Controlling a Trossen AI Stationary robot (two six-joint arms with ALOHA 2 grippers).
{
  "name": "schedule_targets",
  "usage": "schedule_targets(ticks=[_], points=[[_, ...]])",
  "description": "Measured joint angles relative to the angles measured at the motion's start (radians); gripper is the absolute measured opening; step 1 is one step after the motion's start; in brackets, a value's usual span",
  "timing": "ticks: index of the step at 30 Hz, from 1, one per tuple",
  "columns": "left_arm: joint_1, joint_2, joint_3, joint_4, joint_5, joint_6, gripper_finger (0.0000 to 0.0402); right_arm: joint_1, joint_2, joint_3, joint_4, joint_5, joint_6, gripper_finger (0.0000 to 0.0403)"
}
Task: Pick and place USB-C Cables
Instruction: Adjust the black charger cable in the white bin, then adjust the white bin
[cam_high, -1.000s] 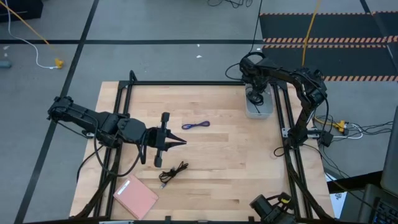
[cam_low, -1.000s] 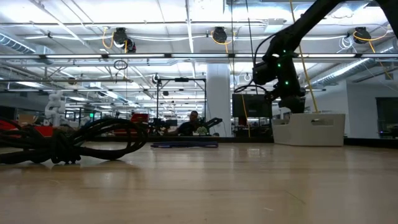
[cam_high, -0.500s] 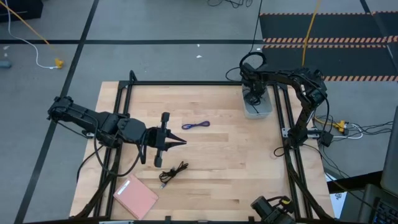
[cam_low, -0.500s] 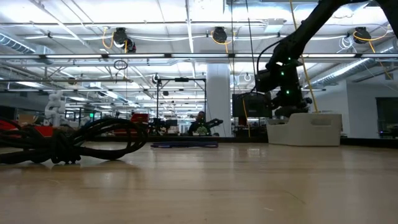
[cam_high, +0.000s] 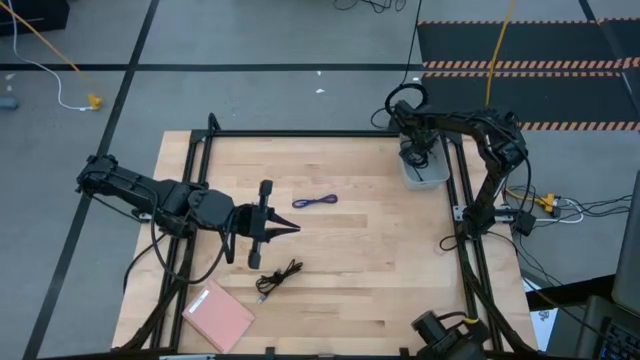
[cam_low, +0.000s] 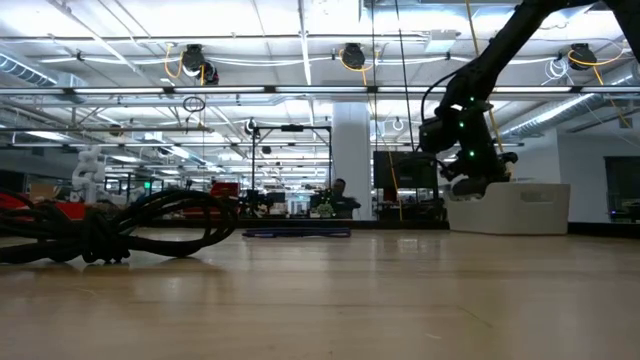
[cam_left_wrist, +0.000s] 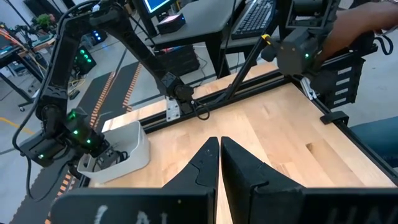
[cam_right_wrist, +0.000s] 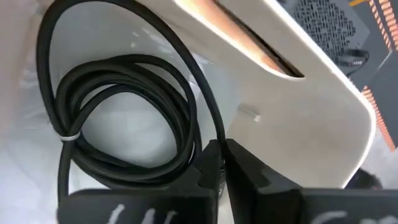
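Note:
My right gripper (cam_high: 420, 160) reaches down into the white bin (cam_high: 433, 180) at the table's far right corner and is shut on the black coiled cable (cam_right_wrist: 124, 118), whose coil lies on the bin's floor. The blue-purple cable (cam_high: 315, 201) lies flat at the table's middle. Nearer the near edge, the black bundled cable (cam_high: 278, 277) also lies flat; the low view shows it close up (cam_low: 110, 225). My left gripper (cam_high: 287, 229) hovers shut between these two, touching nothing, and its fingers (cam_left_wrist: 219, 149) point toward the bin (cam_left_wrist: 124, 152). My right gripper (cam_right_wrist: 219, 152) pinches a loose strand of the black coiled cable (cam_right_wrist: 214, 134) between its two fingertips. It comes from above, pointing down into the bin. The strand arcs away from the fingers and round the coil, which rests on the bin's floor.
A pink flat pad (cam_high: 218, 315) lies at the table's near left corner. Black frame rails (cam_high: 455, 185) run along the table's sides, close beside the bin. A large loop of thick black cable (cam_high: 403, 100) hangs off the right arm. Bare wood lies between the cables and the bin.
My right gripper has sunk lower into the bin and then shifted toward the table's right edge. The white bin has slid a little toward the right edge with it and turned slightly. The left arm has kept still.

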Motion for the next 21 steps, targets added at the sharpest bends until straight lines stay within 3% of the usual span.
schedule_targets(ticks=[5, 12, 17, 21], points=[[0.000, 0.000, 0.000, 0.000, 0.000, 0.000, 0.0021, -0.014, -0.001, 0.000, -0.004, -0.003, 0.021, 0.0019], [0.000, 0.000, 0.000, -0.001, 0.000, 0.000, 0.0021, -0.014, -0.062, 0.000, -0.005, -0.079, 0.023, 0.0106], [0.000, 0.000, 0.000, -0.002, 0.000, -0.008, 0.0021, -0.003, -0.174, -0.012, -0.009, -0.183, 0.025, 0.0153], [0.000, 0.000, 0.000, -0.006, 0.001, -0.021, 0.0021, 0.053, -0.324, -0.089, -0.011, -0.274, 0.060, 0.0160]])
